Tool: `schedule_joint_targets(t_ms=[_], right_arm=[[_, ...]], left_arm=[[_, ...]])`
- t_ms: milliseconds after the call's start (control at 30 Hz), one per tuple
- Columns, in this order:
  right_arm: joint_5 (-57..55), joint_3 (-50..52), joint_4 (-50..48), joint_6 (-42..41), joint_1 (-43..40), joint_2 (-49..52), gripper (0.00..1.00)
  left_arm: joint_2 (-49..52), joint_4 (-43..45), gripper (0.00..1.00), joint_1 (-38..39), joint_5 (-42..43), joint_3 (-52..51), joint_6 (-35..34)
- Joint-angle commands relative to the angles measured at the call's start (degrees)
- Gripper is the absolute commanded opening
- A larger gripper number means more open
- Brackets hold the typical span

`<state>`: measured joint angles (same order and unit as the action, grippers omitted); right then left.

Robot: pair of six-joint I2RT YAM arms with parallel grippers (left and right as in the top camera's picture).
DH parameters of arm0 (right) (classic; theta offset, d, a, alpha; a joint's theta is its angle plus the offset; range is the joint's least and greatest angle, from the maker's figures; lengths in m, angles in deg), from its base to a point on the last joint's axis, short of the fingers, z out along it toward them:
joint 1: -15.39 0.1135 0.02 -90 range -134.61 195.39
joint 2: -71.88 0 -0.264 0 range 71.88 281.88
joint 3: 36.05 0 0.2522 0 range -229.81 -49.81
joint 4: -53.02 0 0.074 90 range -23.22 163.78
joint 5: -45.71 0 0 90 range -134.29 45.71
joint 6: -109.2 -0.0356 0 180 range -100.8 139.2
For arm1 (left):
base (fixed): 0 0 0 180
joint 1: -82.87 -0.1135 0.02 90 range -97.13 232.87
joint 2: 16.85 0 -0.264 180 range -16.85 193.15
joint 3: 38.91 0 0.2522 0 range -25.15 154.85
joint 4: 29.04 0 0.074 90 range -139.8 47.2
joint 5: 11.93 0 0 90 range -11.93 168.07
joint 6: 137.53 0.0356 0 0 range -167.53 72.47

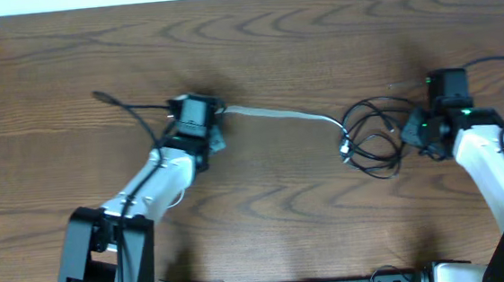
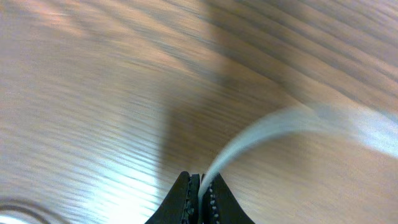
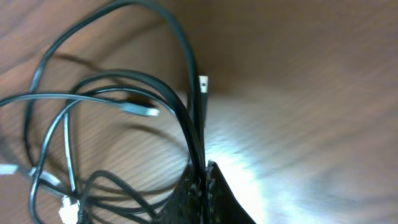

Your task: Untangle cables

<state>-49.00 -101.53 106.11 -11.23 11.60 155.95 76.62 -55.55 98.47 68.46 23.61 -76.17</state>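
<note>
Here, left gripper point(image 2: 200, 182) pinching one white cable point(image 1: 281, 114), right gripper point(image 3: 205, 171) one black cable point(image 3: 194, 134)

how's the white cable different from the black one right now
The white cable runs in one nearly straight line from the left gripper toward the black cable. The black cable lies bunched in overlapping loops by the right gripper. The white cable looks pale and flat, the black cable dark and thin. Each is pinched in a shut gripper.

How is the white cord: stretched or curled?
Stretched. The white cord runs almost straight from the left gripper to the looped black cord.
</note>
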Motion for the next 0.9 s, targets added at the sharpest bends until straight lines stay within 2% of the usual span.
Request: schedule_joint_targets(t_ms=[0,267,400,533,700,867], right_arm=[[-4.0,-1.2,1.4,-1.9,-4.2,-1.0,0.01],[-4.0,-1.2,5.3,-1.9,-14.5,-1.0,0.01],[-3.0,-1.2,5.8,0.9,-16.5,-1.0,0.01],[1.4,-1.2,4.3,3.3,-15.6,-1.0,0.01],[15.1,-1.2,-1.0,11.0,-11.6,-1.0,0.01],[19.8,-1.2,-4.2,11.8,-5.6,-1.0,0.01]], left_arm=[[-0.9,-0.5,0.08,-5.7,-1.4,1.0,-2.1],[-0.9,0.1,0.08,-15.7,-1.4,1.0,-3.7],[-0.9,-0.3,0.08,-18.4,2.7,1.0,-3.7],[-0.9,0.0,0.08,-17.0,4.5,1.0,-3.6],[-0.9,0.2,0.08,-12.7,7.1,1.0,-3.7],[-0.9,0.2,0.11,-8.1,10.5,1.0,-4.7]])
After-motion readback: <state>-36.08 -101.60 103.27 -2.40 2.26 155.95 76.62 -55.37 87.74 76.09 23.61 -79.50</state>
